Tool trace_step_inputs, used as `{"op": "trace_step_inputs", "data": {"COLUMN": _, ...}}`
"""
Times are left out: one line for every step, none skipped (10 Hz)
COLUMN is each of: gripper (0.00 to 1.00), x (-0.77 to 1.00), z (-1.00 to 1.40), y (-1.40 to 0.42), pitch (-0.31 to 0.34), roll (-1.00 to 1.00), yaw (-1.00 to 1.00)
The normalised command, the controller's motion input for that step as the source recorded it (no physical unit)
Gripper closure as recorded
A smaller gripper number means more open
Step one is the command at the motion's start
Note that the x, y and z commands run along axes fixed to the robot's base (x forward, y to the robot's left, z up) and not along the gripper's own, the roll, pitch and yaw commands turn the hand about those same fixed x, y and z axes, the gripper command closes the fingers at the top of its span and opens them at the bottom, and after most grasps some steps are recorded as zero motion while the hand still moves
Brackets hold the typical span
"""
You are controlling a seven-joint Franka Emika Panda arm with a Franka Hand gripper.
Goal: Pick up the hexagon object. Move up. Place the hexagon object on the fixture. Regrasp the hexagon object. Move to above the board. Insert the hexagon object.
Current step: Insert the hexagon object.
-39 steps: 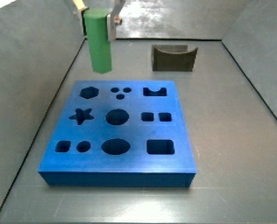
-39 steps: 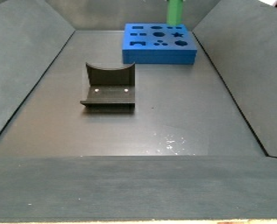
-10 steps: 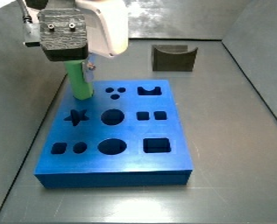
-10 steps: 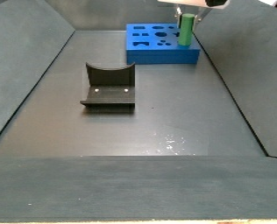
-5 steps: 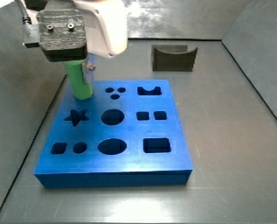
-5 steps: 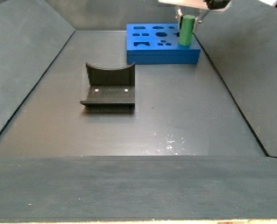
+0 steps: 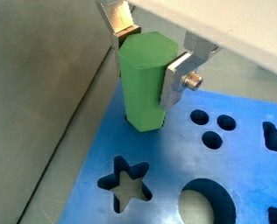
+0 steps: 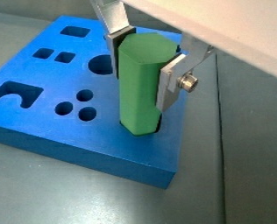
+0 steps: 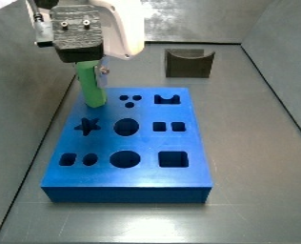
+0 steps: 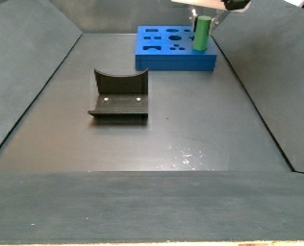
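Note:
The hexagon object is a bright green peg standing upright, with the gripper shut on its upper part. Both wrist views show silver fingers clamped on opposite sides of the hexagon object. Its lower end meets the blue board at the hexagon cut-out in a far corner and seems just entered. In a side view the gripper holds the hexagon object over the board. The fixture stands apart and holds nothing.
The board carries star, round, square and crown-shaped cut-outs next to the peg. Sloping grey walls enclose the floor close to the board's side where the gripper hangs.
Since 3.9 s ago the gripper has come down with the peg from high above the board's far end to the corner cut-out. Over the last second peg and board shifted only slightly.

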Motion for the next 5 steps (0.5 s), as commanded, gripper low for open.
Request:
{"op": "trace_step_inputs", "data": {"gripper": 1.0, "x": 0.0, "z": -1.0, "y": 0.0, "pitch": 0.0, "roll": 0.18, "yaw": -0.33}}
{"op": "trace_step_inputs", "data": {"gripper": 1.0, "x": 0.12, "z": -1.0, "y": 0.21, "pitch": 0.02, "roll": 0.0, "yaw": -0.69}}
{"op": "trace_step_inputs", "data": {"gripper": 1.0, "x": 0.09, "z": -1.0, "y": 0.13, "pitch": 0.109, "roll": 0.0, "yaw": -0.6}}
{"op": "trace_step_inputs", "data": {"gripper": 1.0, "x": 0.0, "z": -0.95, "y": 0.1, "pitch": 0.243, "roll": -0.02, "yaw": -0.42}}
{"op": "trace_step_inputs", "data": {"gripper": 1.0, "x": 0.03, "z": -0.18, "y": 0.13, "pitch": 0.171, "roll": -0.07, "yaw": -0.1}}
